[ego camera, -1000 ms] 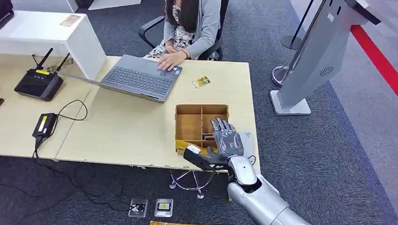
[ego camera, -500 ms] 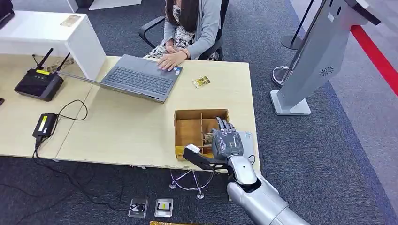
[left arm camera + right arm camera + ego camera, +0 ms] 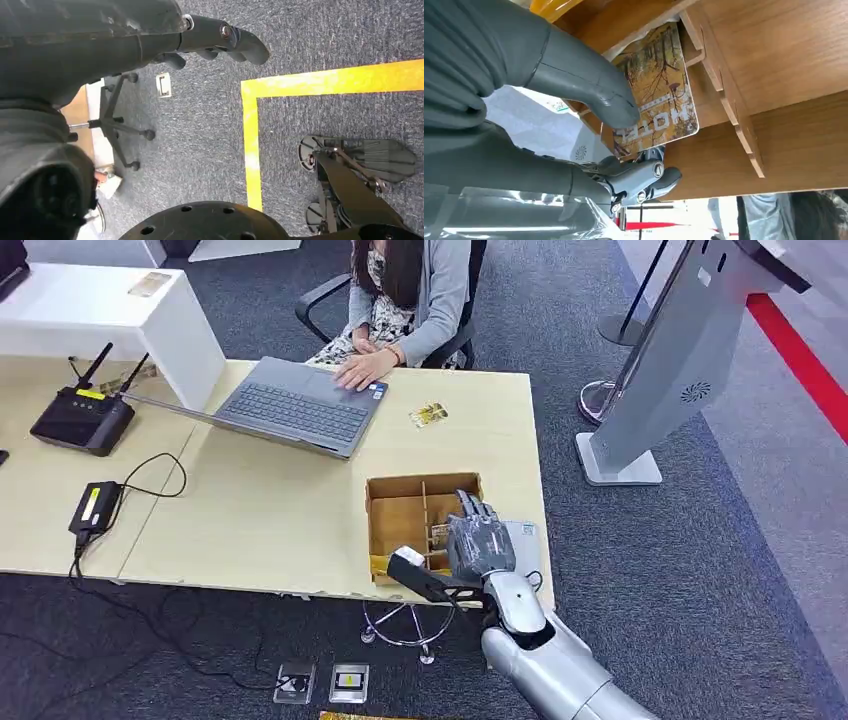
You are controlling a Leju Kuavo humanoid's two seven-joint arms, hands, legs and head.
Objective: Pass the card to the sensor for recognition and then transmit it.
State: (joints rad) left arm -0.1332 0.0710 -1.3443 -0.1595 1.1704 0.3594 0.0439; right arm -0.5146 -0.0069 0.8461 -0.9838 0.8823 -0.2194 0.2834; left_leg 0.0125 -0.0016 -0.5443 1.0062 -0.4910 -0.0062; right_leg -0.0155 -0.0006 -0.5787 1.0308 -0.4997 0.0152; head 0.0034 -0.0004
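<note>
From the head view, the right hand (image 3: 478,543) reaches into the wooden divided box (image 3: 395,510) at the desk's (image 3: 280,510) near edge. At the right wrist, thumb and fingers pinch the hotel card (image 3: 658,100) inside a compartment. The left wrist view shows the left hand (image 3: 210,42) hanging above grey carpet (image 3: 210,130), fingers open, holding nothing.

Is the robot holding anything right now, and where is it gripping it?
Yes: the right hand pinches the hotel card at its printed end, inside the wooden box.
</note>
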